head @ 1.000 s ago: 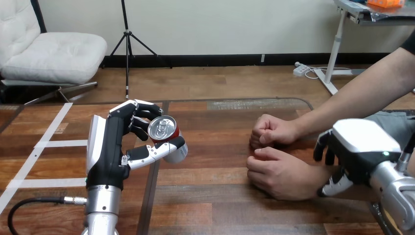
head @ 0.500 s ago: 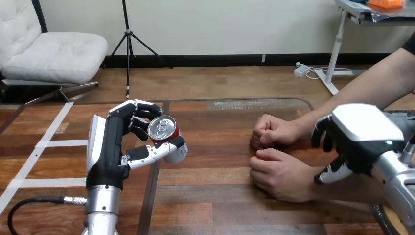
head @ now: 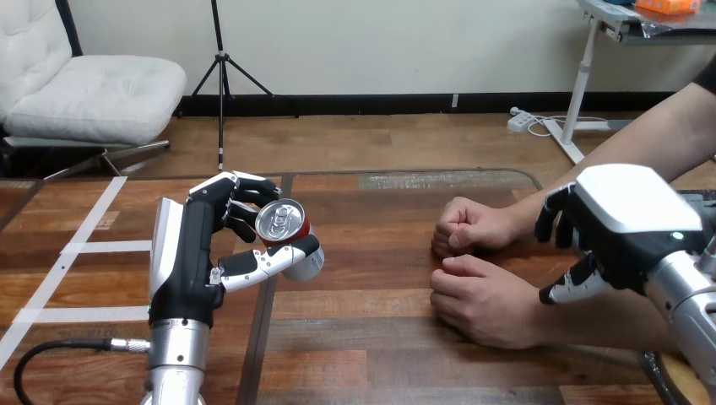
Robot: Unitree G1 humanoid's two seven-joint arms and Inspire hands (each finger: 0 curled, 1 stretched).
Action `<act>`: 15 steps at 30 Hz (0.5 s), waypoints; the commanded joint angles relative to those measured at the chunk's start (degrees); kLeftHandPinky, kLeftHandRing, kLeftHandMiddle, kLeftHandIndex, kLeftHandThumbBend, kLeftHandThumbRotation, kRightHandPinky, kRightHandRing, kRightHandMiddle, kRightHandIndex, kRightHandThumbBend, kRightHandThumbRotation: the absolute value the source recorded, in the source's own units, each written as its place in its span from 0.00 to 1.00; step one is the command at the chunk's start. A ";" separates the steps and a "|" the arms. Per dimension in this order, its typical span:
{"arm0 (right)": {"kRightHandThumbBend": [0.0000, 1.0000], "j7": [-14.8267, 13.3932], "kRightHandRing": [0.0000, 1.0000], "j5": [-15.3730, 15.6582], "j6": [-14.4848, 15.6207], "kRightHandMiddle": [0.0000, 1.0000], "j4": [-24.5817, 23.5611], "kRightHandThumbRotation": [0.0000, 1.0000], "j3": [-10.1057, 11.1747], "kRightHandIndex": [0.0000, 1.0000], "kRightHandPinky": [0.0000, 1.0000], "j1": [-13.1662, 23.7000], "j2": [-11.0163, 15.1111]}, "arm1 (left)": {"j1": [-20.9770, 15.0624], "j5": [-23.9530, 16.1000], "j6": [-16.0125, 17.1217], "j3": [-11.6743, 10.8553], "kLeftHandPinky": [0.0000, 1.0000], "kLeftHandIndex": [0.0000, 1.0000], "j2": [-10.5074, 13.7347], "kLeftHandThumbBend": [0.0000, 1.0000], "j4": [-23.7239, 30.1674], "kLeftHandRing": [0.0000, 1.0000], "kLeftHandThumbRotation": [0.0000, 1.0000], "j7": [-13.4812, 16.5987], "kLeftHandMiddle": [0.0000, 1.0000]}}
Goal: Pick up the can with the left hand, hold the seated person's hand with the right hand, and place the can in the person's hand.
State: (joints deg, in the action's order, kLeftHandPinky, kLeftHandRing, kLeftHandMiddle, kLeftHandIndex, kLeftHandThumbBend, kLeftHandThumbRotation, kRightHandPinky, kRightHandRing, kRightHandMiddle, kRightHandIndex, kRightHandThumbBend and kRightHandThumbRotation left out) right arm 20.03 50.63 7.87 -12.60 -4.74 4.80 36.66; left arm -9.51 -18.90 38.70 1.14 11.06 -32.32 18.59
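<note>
Left robot hand [head: 203, 253] wrapped round can [head: 283, 224], held above surface [head: 380, 337], left side. Person's near hand [head: 481, 299], fisted, lies well right of can. Right robot hand [head: 625, 219] over that wrist; whether clasping, cannot tell.

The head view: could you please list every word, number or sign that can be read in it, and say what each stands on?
None can be read.
The can, gripped by the left hand, shows its silver lid and a little red and white side; any print there is hidden or too small.
The table, its white tape strips and the right hand bear no legible marks.
</note>
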 commanded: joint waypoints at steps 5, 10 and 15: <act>0.85 0.70 0.50 0.52 0.29 0.55 -5.17 0.00 2.14 0.56 0.43 3.38 1.83 | -5.22 -0.82 1.11 0.01 0.35 0.52 -0.02 0.69 0.19 0.41 0.00 1.23 0.48; 0.86 1.02 0.50 0.83 0.01 0.55 -5.44 0.00 2.04 0.56 0.43 3.27 2.10 | -5.37 -0.74 0.92 -0.01 0.35 0.52 -0.24 0.69 0.29 0.41 0.00 1.06 0.48; 0.88 0.59 0.51 1.43 -0.54 0.56 -4.92 0.00 1.69 0.58 0.44 2.82 2.28 | -5.46 -0.55 1.14 -0.07 0.35 0.52 -0.40 0.69 0.21 0.40 0.00 0.93 0.48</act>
State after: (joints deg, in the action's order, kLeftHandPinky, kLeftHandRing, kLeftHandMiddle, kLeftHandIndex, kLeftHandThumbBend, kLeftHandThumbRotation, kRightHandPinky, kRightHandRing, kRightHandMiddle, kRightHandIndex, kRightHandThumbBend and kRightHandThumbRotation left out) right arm 20.99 51.10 7.97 -15.86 -3.98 4.80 36.75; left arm -9.65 -19.67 38.70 1.21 10.82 -32.35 18.74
